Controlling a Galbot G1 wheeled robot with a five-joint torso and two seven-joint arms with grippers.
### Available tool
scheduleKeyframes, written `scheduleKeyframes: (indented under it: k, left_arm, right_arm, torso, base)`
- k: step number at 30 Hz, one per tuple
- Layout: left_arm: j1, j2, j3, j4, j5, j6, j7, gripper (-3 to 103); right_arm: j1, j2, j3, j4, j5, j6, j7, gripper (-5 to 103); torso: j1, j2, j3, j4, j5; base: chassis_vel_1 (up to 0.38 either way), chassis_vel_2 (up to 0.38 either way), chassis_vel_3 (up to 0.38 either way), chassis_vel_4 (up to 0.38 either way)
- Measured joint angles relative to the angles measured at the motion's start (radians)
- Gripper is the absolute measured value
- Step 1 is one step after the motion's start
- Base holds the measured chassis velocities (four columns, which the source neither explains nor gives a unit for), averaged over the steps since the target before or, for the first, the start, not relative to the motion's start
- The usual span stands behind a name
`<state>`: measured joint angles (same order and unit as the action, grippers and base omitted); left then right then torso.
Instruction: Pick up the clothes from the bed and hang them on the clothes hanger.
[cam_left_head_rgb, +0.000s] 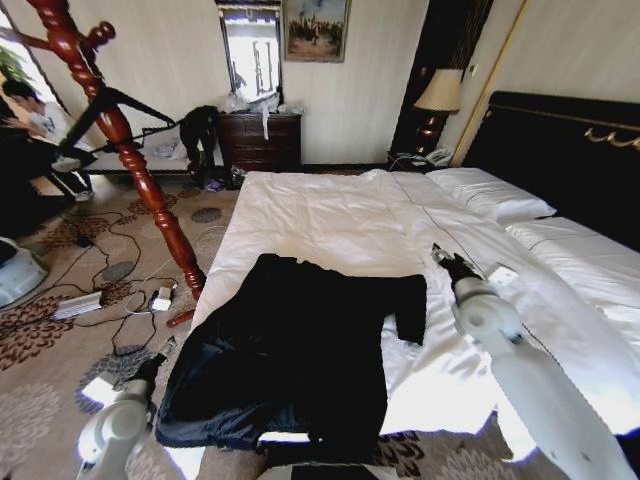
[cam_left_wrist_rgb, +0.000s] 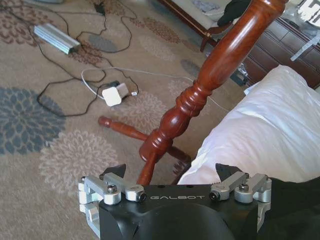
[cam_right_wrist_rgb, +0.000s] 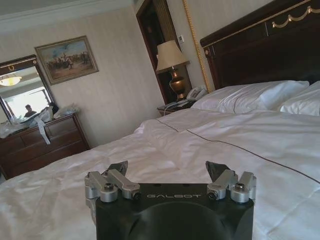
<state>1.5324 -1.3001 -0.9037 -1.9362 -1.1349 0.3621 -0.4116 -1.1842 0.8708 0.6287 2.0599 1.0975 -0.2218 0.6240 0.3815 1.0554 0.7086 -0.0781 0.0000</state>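
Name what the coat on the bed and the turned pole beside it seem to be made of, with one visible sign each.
Coat: soft dark cloth, probably matte; it lies crumpled and folded. Pole: apparently varnished reddish wood; lathe-turned rings and glossy highlights.

Black coat (cam_left_head_rgb: 300, 350) on white bed (cam_left_head_rgb: 340, 215); carpet (cam_left_head_rgb: 40, 350) beige with perhaps floral grey-brown medallions.

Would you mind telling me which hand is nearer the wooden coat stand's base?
Left. The left hand hovers open beside the coat stand's base; the right hand is open over the bed.
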Motion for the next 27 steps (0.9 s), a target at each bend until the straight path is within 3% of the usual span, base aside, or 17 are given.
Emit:
scheduleKeyframes:
  k: [2, 4, 12, 21, 22, 23, 25, 27]
  left_arm:
    - [-0.004, -0.01, 0.01, 0.001, -0.012, 0.002, 0.003, 100]
    - [-0.007, -0.018, 0.017, 0.002, -0.019, 0.005, 0.005, 100]
    - [-0.045, -0.07, 0.037, 0.022, -0.064, 0.005, 0.003, 100]
    - [-0.073, -0.061, 0.044, 0.065, -0.09, 0.023, -0.001, 101]
    - [-0.077, -0.059, 0.047, 0.072, -0.09, 0.025, 0.001, 93]
    - [-0.079, -0.059, 0.048, 0.073, -0.09, 0.025, 0.002, 93]
    - [-0.079, -0.06, 0.051, 0.073, -0.09, 0.026, 0.003, 82]
    - [-0.078, -0.061, 0.053, 0.07, -0.089, 0.026, 0.004, 82]
  right_arm:
    - [-0.03, 0.01, 0.012, 0.016, -0.011, -0.004, 0.002, 95]
    - [-0.044, 0.018, 0.017, 0.024, -0.015, -0.008, 0.007, 99]
    - [-0.067, 0.049, 0.006, 0.04, -0.007, -0.038, 0.054, 100]
    - [-0.072, 0.058, -0.012, 0.049, -0.002, -0.051, 0.077, 100]
    - [-0.072, 0.059, -0.013, 0.049, -0.002, -0.053, 0.08, 100]
    - [-0.072, 0.059, -0.013, 0.049, -0.002, -0.054, 0.082, 100]
    - [-0.074, 0.06, -0.013, 0.049, -0.002, -0.056, 0.086, 100]
    - [-0.075, 0.061, -0.013, 0.048, -0.002, -0.057, 0.088, 100]
  torso:
    - [0.0, 0.0, 0.0, 0.0003, -0.0002]
    - [0.0, 0.0, 0.0, 0.0002, 0.0]
    - [0.0, 0.0, 0.0, 0.0003, 0.0]
    - [0.0, 0.0, 0.0, 0.0003, 0.0]
    - [0.0, 0.0, 0.0, 0.0003, -0.0001]
    - [0.0, 0.0, 0.0, 0.0003, 0.0]
    - [0.0, 0.0, 0.0, 0.0003, 0.0]
    - [0.0, 0.0, 0.0, 0.0002, 0.0]
  base:
    - [0.0, 0.0, 0.0, 0.0]
    - [0.0, 0.0, 0.0, 0.0]
    - [0.0, 0.0, 0.0, 0.0]
    - [0.0, 0.0, 0.0, 0.0]
    - [0.0, 0.0, 0.0, 0.0]
    - [0.0, 0.0, 0.0, 0.0]
    - [0.0, 0.0, 0.0, 0.0]
    - [0.0, 0.0, 0.0, 0.0]
